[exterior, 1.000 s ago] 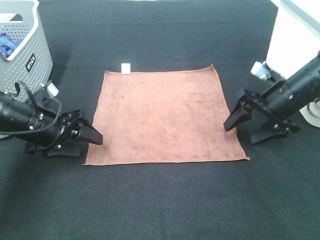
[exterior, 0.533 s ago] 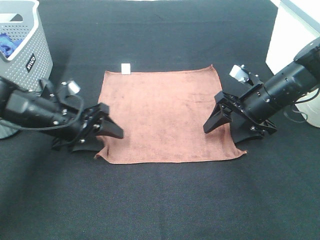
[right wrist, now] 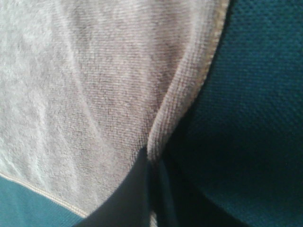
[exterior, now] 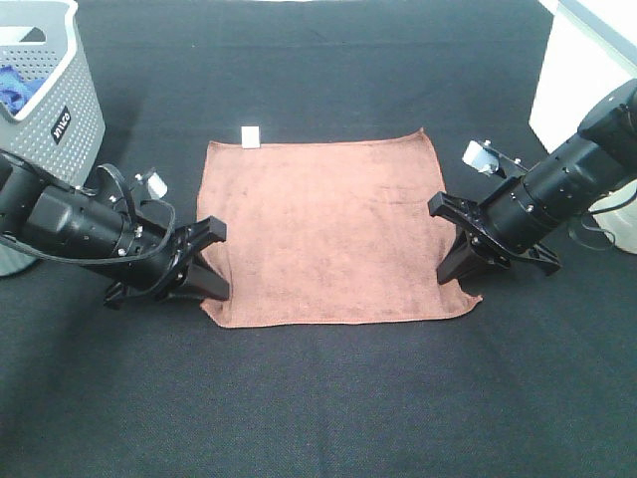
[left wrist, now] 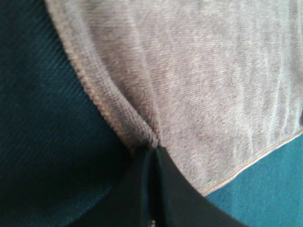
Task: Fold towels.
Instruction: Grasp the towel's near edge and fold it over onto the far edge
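The rust-coloured towel lies flat on the black table, with its small white tag at the far left corner. My left gripper is shut on the towel's left edge near the front corner. The left wrist view shows its fingers together, pinching a raised fold of the cloth. My right gripper is shut on the towel's right edge near the front corner. The right wrist view shows its fingers together on a pinched ridge of the hem.
A grey perforated basket with something blue inside stands at the far left. A white box-like object stands at the far right. The black cloth table extends in front of the towel.
Both grippers have moved in from the sides onto the towel's front corners and shut on its edges. The front corners have been drawn inward, so the near edge is narrower.
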`<action>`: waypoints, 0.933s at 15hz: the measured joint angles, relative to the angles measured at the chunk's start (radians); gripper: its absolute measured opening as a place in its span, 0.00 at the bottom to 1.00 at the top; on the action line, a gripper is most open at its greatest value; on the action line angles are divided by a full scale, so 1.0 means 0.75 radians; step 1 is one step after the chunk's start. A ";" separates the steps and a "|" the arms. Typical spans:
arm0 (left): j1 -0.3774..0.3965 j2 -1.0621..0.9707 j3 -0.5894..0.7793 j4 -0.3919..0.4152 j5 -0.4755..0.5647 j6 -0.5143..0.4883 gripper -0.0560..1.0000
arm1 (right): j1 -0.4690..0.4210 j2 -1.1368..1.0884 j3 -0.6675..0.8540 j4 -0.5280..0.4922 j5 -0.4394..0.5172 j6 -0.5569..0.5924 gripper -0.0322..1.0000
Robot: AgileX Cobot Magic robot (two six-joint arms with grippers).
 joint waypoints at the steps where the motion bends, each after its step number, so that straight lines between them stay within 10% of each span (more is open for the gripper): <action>1: 0.000 -0.004 0.000 0.047 0.007 -0.040 0.05 | 0.001 -0.011 0.003 -0.017 0.000 0.029 0.03; 6: 0.000 -0.141 0.005 0.432 0.109 -0.340 0.05 | 0.003 -0.239 0.180 -0.105 0.007 0.101 0.03; 14: -0.004 -0.237 0.160 0.467 0.109 -0.351 0.05 | 0.008 -0.363 0.317 -0.083 -0.021 0.112 0.03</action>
